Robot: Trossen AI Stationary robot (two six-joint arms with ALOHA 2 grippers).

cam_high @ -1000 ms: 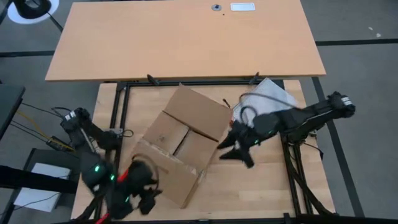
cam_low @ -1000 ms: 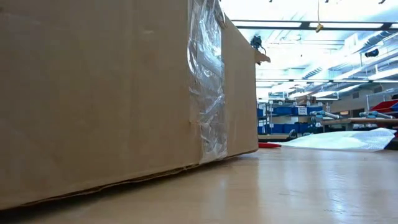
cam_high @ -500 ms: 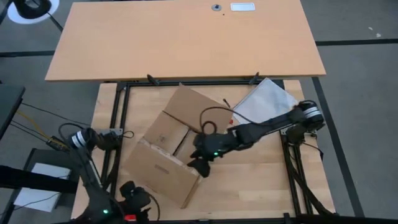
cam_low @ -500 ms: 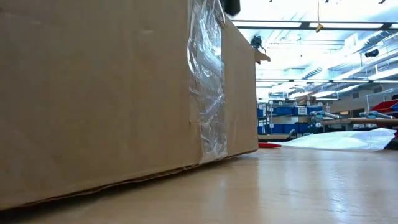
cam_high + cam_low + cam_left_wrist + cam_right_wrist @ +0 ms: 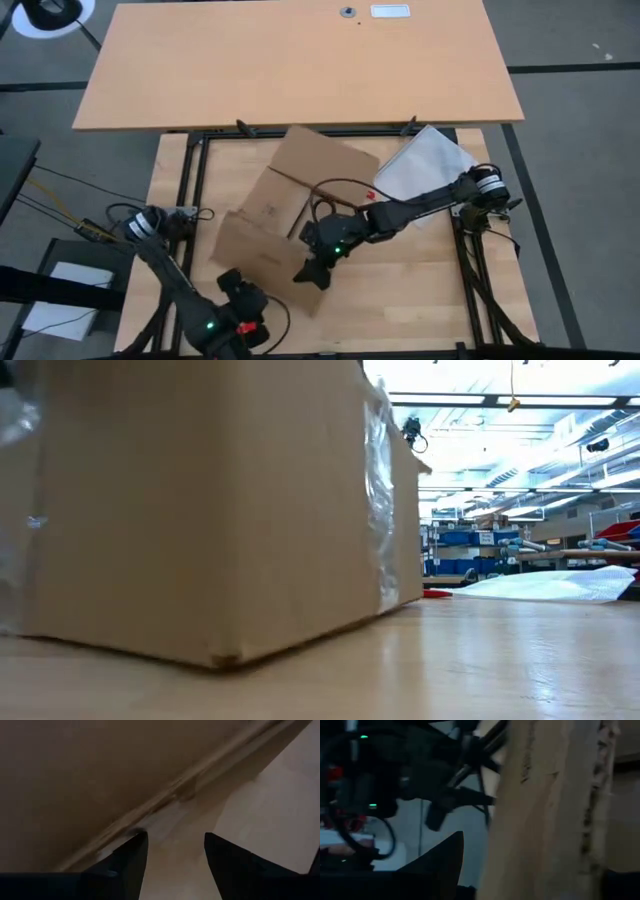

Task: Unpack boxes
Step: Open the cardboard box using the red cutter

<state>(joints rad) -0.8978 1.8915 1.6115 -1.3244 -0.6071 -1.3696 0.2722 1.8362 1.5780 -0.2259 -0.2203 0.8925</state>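
Overhead looking down, low view level, carton (image 5: 200, 510) shared

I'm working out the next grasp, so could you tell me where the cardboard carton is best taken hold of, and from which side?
Probably by a flap edge. The carton lies skewed on the table; its body looks too wide for the jaws, while the flap board is thin. The right gripper is already at the front-right flap from the right. The left gripper is open by the front corner.
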